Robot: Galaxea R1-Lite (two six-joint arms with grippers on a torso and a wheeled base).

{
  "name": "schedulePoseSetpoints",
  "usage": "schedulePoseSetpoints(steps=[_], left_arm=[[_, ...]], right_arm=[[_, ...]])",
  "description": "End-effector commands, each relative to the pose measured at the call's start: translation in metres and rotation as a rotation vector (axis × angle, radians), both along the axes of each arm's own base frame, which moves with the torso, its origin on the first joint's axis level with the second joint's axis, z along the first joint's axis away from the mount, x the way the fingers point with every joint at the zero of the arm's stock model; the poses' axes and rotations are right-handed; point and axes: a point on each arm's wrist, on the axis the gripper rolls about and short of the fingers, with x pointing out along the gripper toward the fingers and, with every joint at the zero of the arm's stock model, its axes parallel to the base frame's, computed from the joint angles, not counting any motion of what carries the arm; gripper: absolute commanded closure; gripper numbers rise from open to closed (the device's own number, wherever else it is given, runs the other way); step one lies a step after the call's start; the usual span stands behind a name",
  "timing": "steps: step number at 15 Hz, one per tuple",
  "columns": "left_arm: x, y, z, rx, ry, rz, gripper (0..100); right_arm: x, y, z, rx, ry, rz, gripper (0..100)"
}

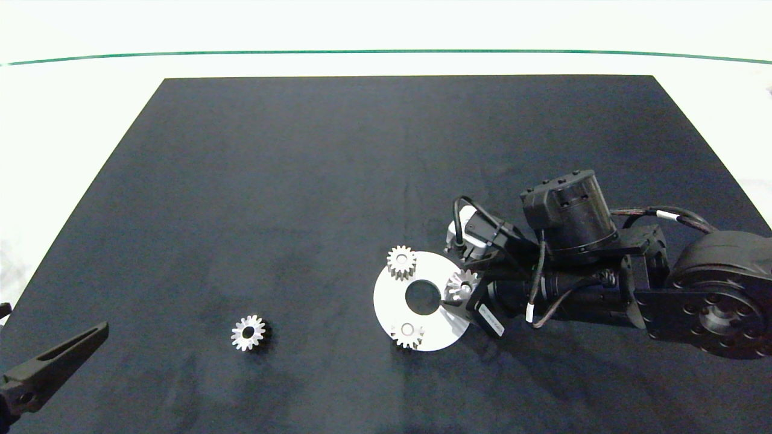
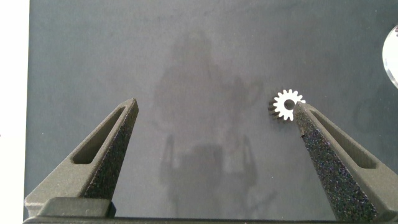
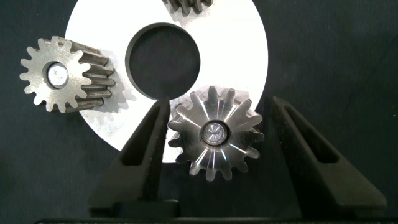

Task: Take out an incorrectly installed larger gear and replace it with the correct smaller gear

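Gear, larger (image 3: 216,135): silver metal, sharp pointed teeth flaring from a round centre, where a bright pin end shows in the hole. It is broader than its neighbours. It sits on the white disc (image 1: 443,334), at the edge nearest my right arm, and overhangs the rim a little.

My right gripper (image 3: 217,134) brackets this gear, fingers spread. One finger (image 3: 146,146) lies close against the teeth; the other stands just clear. I cannot tell whether the near finger touches.

Disc: flat, white, round, with a large round centre hole, lying on the black mat (image 1: 301,181).

Gears, small, mounted, two: one (image 1: 401,262) at the disc's far edge, one (image 1: 408,334) at its near edge. Both are silver with stubby teeth, each on a pin. In my right wrist view, one (image 3: 65,74) shows long, deep tooth flanks.

Gear, smaller (image 1: 248,333): loose, silver, stubby teeth, open round centre hole. It lies flat on the mat, well apart from the disc, toward my left side.

My left gripper (image 2: 214,118) hangs at the mat's near left corner, fingers wide apart. In my left wrist view, the loose gear sits beyond one fingertip (image 2: 305,115).
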Motion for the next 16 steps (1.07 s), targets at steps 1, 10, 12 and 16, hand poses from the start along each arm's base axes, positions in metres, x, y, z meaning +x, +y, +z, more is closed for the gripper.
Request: schedulePoseSetpoints(steps=[1, 10, 12, 16], left_arm=[[-0.0002, 0.0001, -0.0002, 0.001, 0.0, 0.002, 0], [-0.0002, 0.0, -0.0002, 0.002, 0.0, 0.0, 0], [0.0001, 0.0, -0.0003, 0.002, 0.001, 0.0, 0], [0.0001, 0.0, -0.0003, 0.002, 0.001, 0.0, 0]], right_arm=[[-0.0004, -0.0002, 0.0007, 0.0, -0.002, 0.002, 42], [-0.0005, 0.0004, -0.0008, -0.009, -0.001, 0.006, 60], [0.0005, 0.0011, -0.0027, -0.014, 0.002, 0.008, 65], [-0.0003, 0.0024, -0.0033, -0.016, 0.004, 0.015, 72]])
